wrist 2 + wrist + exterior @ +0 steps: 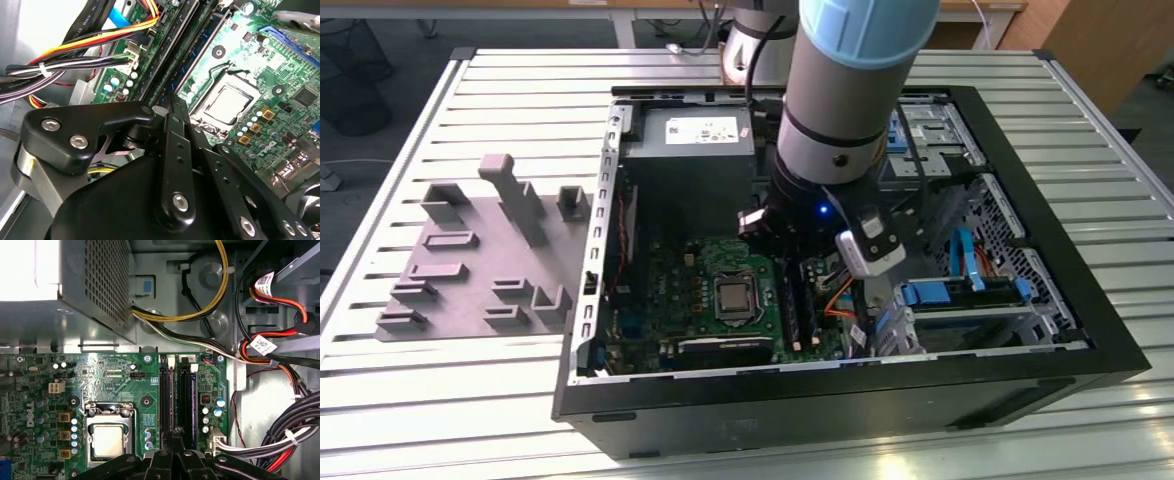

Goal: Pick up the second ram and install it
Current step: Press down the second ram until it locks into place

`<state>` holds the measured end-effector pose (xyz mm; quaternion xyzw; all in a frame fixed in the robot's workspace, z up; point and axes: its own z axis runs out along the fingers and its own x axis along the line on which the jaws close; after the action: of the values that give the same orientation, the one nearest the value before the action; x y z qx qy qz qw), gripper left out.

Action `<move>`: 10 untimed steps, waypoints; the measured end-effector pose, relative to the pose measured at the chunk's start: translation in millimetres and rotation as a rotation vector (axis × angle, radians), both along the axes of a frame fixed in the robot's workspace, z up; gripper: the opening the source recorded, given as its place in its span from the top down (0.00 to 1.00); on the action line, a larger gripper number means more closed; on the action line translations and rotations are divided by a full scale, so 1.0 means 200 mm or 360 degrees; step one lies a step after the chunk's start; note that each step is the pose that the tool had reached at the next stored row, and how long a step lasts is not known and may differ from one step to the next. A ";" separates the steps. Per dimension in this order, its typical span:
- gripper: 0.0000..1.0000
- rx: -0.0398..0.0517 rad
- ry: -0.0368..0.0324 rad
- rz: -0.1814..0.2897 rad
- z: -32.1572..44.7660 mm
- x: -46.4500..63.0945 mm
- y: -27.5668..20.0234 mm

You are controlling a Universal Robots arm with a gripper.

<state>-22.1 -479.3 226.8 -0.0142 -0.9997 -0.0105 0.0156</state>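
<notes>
While the open computer case lies on its side on a slatted metal table, the robot arm reaches down into it from above. Inside the case sit a grey power supply box, a green motherboard with a silver processor in its socket, bundles of coloured cables, and blue drive brackets toward the exterior view's right.

The gripper hangs low over the long black memory slots, which run beside the processor socket. In both wrist views its black fingers stand pressed close together, directly above one slot. It cannot be told whether the jaws are actually clamped on a second ram there. One slot next to it looks already filled with a dark stick.

Outside the case, toward the exterior view's left, a grey plastic tray with upright pegs rests on the table, well apart from the gripper.
</notes>
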 end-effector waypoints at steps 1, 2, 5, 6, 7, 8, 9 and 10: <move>0.89 0.0000 0.0000 0.0000 -0.004 0.00 0.000; 0.89 0.0000 0.0000 0.0000 -0.009 0.00 0.000; 0.89 0.0000 0.0000 0.0000 -0.025 0.00 0.000; 0.89 -0.0001 0.0000 0.0000 -0.030 0.00 0.000; 0.89 -0.0002 0.0001 0.0000 -0.035 0.00 -0.001; 0.89 -0.0003 0.0001 0.0000 -0.042 0.00 -0.001; 0.89 -0.0002 0.0001 0.0000 -0.050 0.00 -0.001; 0.89 -0.0002 0.0001 0.0000 -0.057 0.00 -0.001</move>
<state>-22.1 -479.5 215.3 -0.0142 -0.9997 -0.0099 0.0158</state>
